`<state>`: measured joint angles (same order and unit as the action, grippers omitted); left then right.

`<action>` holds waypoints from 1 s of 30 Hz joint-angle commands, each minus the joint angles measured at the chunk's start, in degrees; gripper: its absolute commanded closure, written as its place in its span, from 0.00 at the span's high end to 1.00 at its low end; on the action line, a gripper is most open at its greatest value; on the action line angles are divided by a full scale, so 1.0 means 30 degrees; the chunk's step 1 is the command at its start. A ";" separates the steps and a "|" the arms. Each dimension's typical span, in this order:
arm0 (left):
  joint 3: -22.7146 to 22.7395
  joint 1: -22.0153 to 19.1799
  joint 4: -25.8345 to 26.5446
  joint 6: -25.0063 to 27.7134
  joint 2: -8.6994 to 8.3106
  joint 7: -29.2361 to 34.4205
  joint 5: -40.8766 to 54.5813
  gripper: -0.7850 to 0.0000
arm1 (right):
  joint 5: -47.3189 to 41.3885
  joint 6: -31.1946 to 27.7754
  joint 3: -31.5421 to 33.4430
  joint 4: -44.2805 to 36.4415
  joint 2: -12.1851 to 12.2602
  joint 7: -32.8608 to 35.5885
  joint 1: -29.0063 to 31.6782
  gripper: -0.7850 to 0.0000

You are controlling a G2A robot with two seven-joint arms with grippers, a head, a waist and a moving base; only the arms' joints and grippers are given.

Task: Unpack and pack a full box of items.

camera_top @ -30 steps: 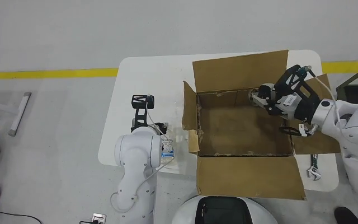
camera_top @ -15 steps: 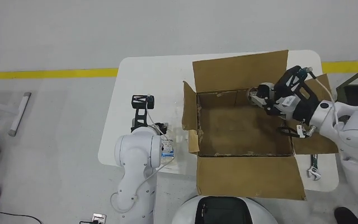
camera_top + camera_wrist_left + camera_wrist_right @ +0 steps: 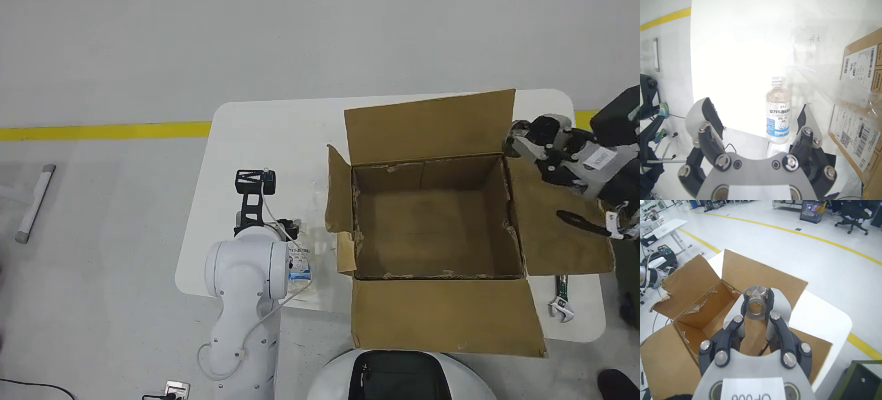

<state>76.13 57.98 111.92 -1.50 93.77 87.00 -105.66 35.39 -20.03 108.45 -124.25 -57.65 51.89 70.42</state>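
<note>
Box (image 3: 437,225) is sitting empty mid-frame; repacking is pending. Right gripper (image 3: 756,305) is pinching metal flange (image 3: 756,292); left gripper (image 3: 756,108) is gaping.

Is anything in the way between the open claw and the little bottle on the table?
No, nothing visible. The left gripper is open, and only bare table lies between it and the bottle. The cardboard box sits off to the side, where the right gripper holds a metal part.
</note>
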 commanded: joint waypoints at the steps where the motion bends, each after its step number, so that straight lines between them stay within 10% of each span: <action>1: 0.0000 0.0000 0.0000 0.0000 0.0000 0.0000 0.0000 1.00 | 0.0255 0.0091 0.1100 -0.0322 0.0074 0.0211 0.0440 0.00; 30: 0.0000 0.0000 0.0000 0.0000 0.0000 0.0000 0.0000 1.00 | 0.3008 0.3369 0.6233 -0.0273 -0.0369 -0.1592 0.9397 0.00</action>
<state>76.13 57.98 111.92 -1.50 93.77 87.00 -105.66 44.41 -10.16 127.09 -125.40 -58.62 47.55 97.22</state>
